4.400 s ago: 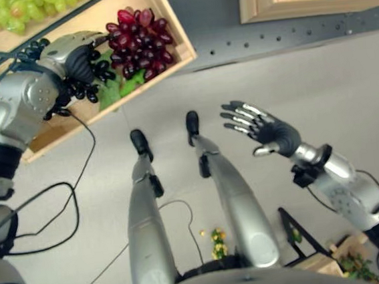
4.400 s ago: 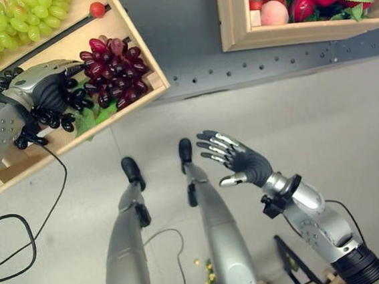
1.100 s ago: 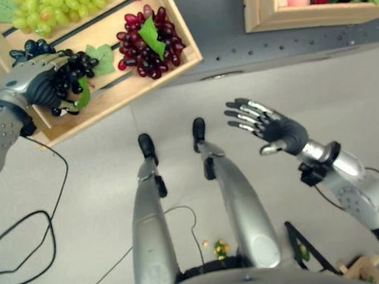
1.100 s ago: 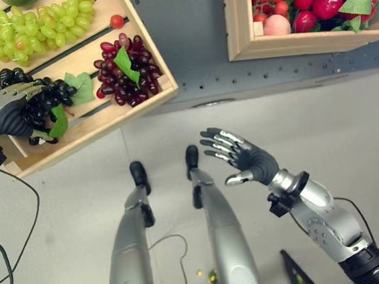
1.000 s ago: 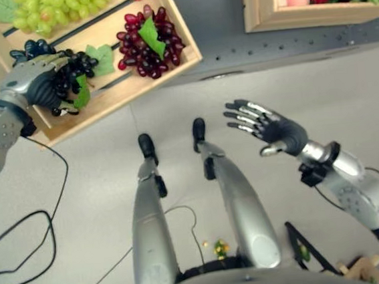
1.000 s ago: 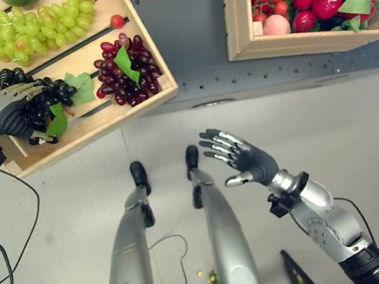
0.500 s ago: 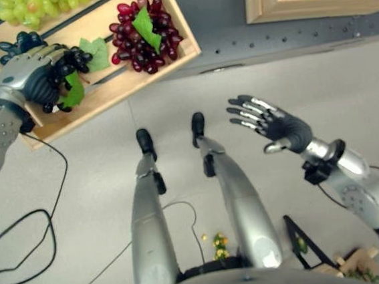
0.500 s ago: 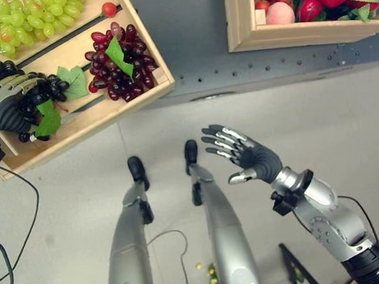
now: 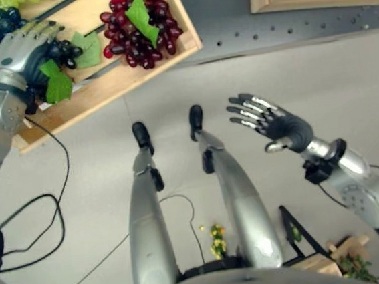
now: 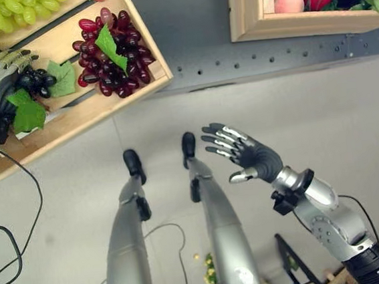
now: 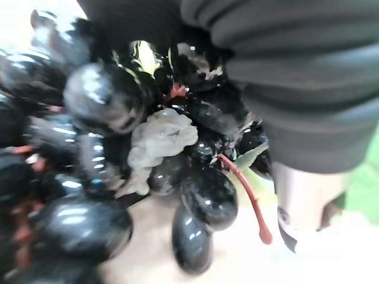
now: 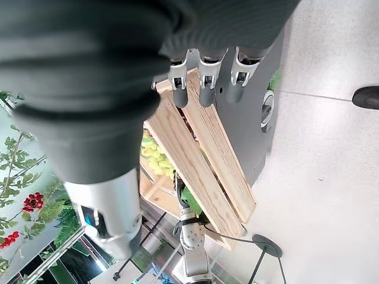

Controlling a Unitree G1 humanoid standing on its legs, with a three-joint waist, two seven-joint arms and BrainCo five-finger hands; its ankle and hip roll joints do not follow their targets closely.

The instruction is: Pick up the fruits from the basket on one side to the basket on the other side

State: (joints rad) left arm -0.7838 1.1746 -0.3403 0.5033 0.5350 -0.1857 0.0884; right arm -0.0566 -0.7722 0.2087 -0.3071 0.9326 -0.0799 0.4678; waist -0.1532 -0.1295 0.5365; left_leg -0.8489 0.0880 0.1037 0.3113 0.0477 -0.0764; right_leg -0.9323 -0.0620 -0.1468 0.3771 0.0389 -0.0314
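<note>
Over the pale grey floor [image 9: 345, 87], the right robot hand [image 9: 279, 127] hangs with fingers spread, holding nothing. Up on the grey desk [image 10: 191, 21], the left robot hand [image 9: 23, 50] is open over black grapes [image 11: 118, 160] inside the left wooden crate [image 9: 113, 82], beside red grapes [image 9: 142, 29]. Another crate [image 10: 252, 22] of red fruit sits to the right.
</note>
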